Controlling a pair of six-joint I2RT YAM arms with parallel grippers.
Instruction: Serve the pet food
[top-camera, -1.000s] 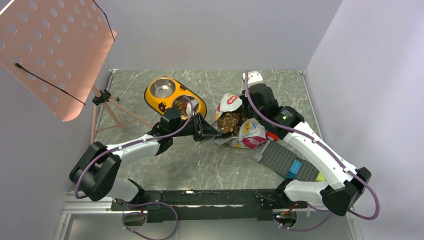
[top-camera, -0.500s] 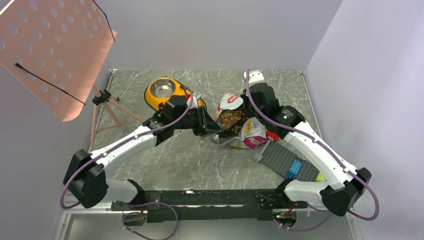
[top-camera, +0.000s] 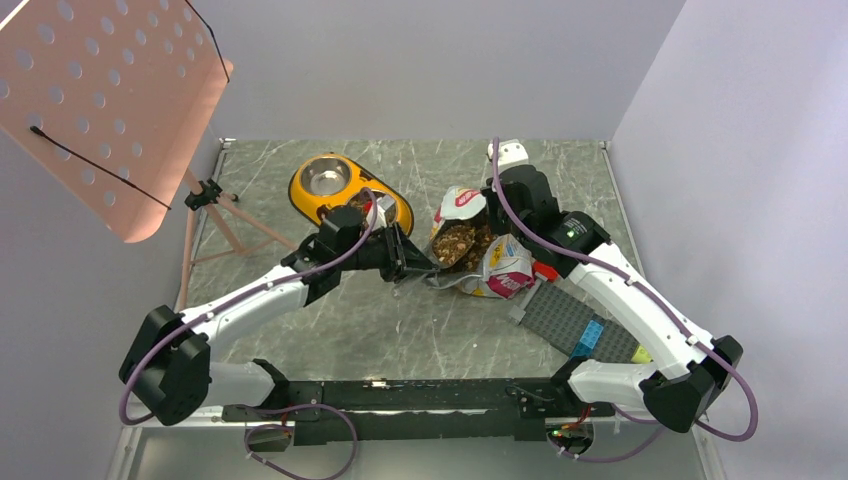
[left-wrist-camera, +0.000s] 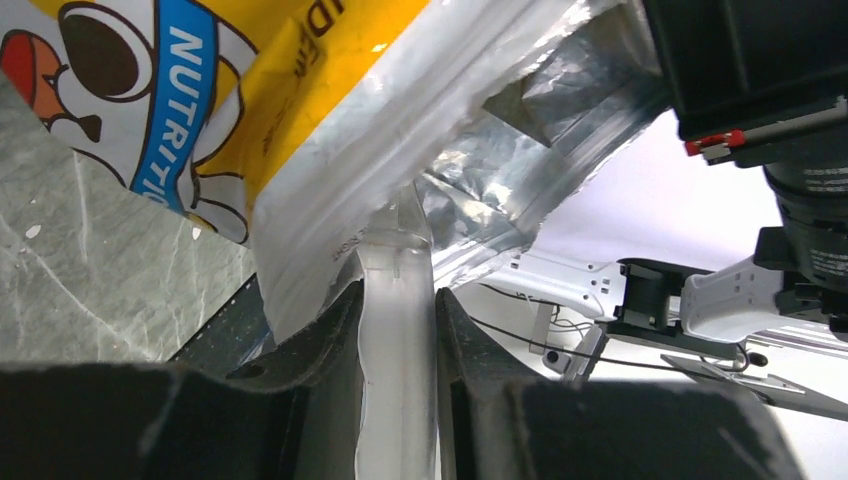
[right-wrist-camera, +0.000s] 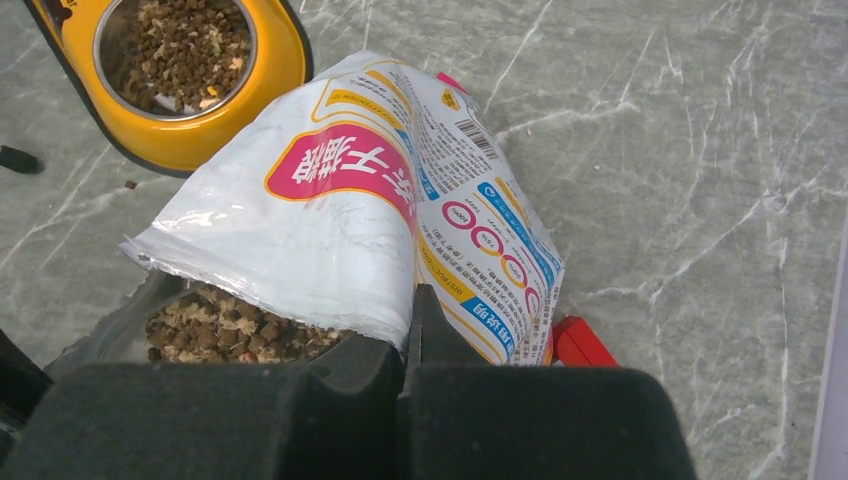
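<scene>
Kibble (top-camera: 455, 243) lies in the mouth of a bag (right-wrist-camera: 340, 200), its rim clamped by the right pincer (right-wrist-camera: 408, 330); from the bag's left, the left pincer (left-wrist-camera: 397, 310) grips a clear handle (left-wrist-camera: 398, 250) pointing into that mouth.

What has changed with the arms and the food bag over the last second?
The left arm raised its wrist toward the far side and swung its elbow out left, now hiding most of the filled cup of the yellow bowl. No grip changed: the left gripper stays clamped on a clear plastic piece at the mouth of the bag, the right gripper on its edge. Bag and bowl stayed put.
</scene>
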